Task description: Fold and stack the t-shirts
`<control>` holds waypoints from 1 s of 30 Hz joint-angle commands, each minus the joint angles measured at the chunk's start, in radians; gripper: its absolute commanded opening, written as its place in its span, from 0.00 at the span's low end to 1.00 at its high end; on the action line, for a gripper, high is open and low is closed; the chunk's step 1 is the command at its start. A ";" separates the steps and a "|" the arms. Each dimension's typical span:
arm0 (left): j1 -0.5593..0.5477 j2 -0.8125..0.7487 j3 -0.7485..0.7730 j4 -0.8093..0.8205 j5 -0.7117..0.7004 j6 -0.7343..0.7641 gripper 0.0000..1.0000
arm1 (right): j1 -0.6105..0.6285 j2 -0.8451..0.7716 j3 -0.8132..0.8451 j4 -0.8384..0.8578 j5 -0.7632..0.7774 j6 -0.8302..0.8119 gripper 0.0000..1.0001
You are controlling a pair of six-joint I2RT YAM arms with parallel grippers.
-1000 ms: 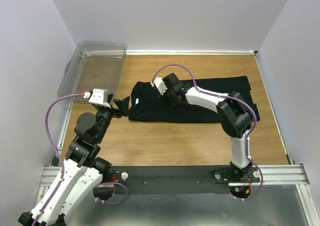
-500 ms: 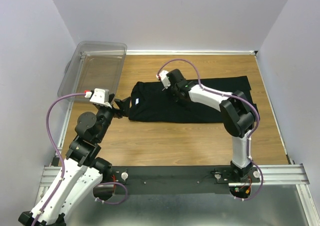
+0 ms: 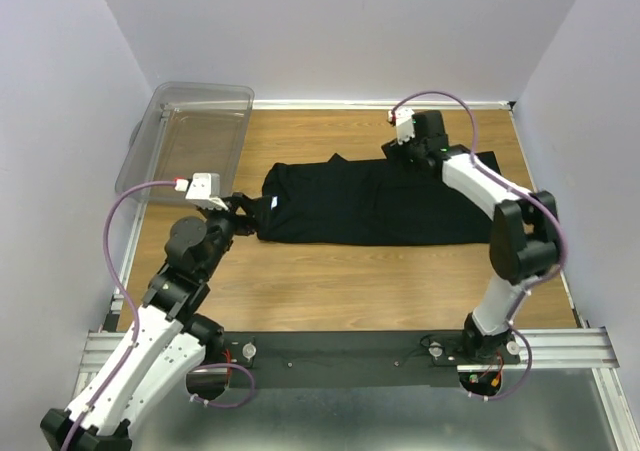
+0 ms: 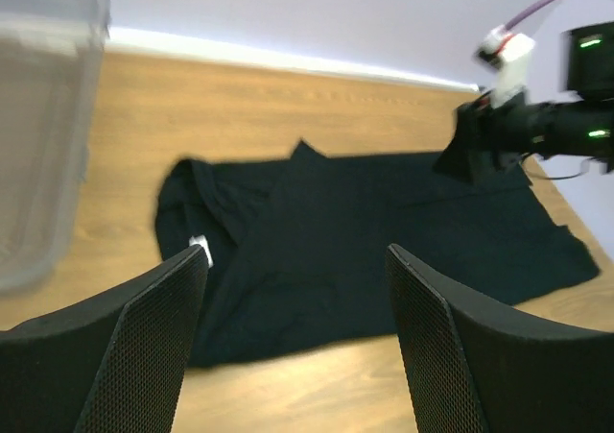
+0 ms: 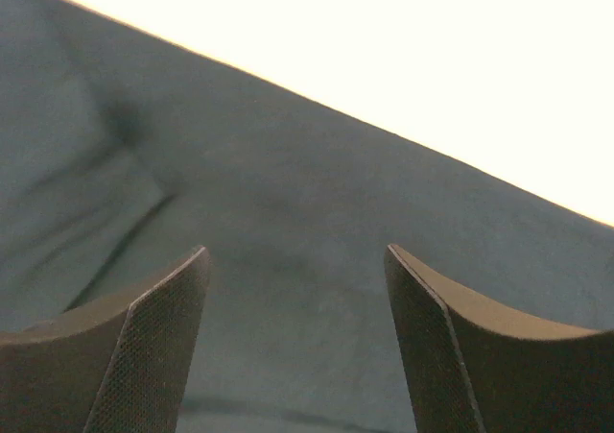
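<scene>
While both arms reach out over the wooden surface (image 3: 340,271), the black t-shirt (image 3: 380,206) lies flat across the middle of it as one long band running left to right.

- The shirt's left end is bunched and doubled over, with a small light mark (image 3: 272,203) on it.
- A small peak of cloth (image 3: 335,158) sticks out from the far edge, roughly a third in from the left.
- The right end spreads wider and stops near the right wall.

Left jaws: released, wide gap, nothing between them.
- The left arm (image 3: 180,261) holds them just beside the shirt's left end, aimed across the cloth toward the right.
- In the left wrist view both left fingers (image 4: 144,347) frame the shirt.
- In that view the white tag (image 4: 200,245) sits right at the tip of the left one.
- They are well above the cloth, not touching it.

Right jaws: also released, nothing gripped.
- The right arm (image 3: 480,183) stretches to the shirt's far edge, right of centre.
- The right wrist view shows the right fingers (image 5: 144,347) spread close above dark fabric, with a crease off to the left and blown-out glare along the top.
- I can't tell whether the tips touch the fabric.

The clear plastic bin (image 3: 190,141) sits at the far-left corner, apart from the shirt. It is blurred at the left edge of the left wrist view.
</scene>
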 commanded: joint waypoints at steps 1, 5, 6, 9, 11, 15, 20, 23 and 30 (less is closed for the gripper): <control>0.005 0.061 -0.076 0.002 0.050 -0.300 0.82 | -0.006 -0.197 -0.094 -0.179 -0.574 -0.254 0.81; 0.003 0.177 -0.107 -0.056 0.057 -0.470 0.76 | 0.128 -0.331 -0.264 -0.456 -0.884 -0.831 0.84; 0.002 0.220 -0.098 -0.081 0.013 -0.528 0.76 | 0.190 -0.351 -0.337 -0.399 -0.794 -0.830 0.84; 0.003 0.277 -0.080 -0.177 -0.075 -0.610 0.75 | 0.408 -0.369 -0.426 -0.208 -0.605 -0.672 0.83; 0.002 0.289 -0.078 -0.213 -0.097 -0.642 0.76 | 0.487 -0.346 -0.448 -0.024 -0.418 -0.553 0.83; 0.002 0.286 -0.101 -0.247 -0.137 -0.711 0.76 | 0.574 -0.196 -0.362 0.106 -0.185 -0.453 0.81; 0.002 0.253 -0.126 -0.279 -0.169 -0.751 0.77 | 0.594 -0.084 -0.303 0.129 -0.069 -0.408 0.78; 0.002 0.216 -0.145 -0.281 -0.190 -0.777 0.77 | 0.595 -0.039 -0.307 0.129 -0.058 -0.406 0.61; 0.002 0.216 -0.188 -0.238 -0.148 -0.811 0.76 | 0.595 -0.030 -0.336 0.118 -0.151 -0.388 0.21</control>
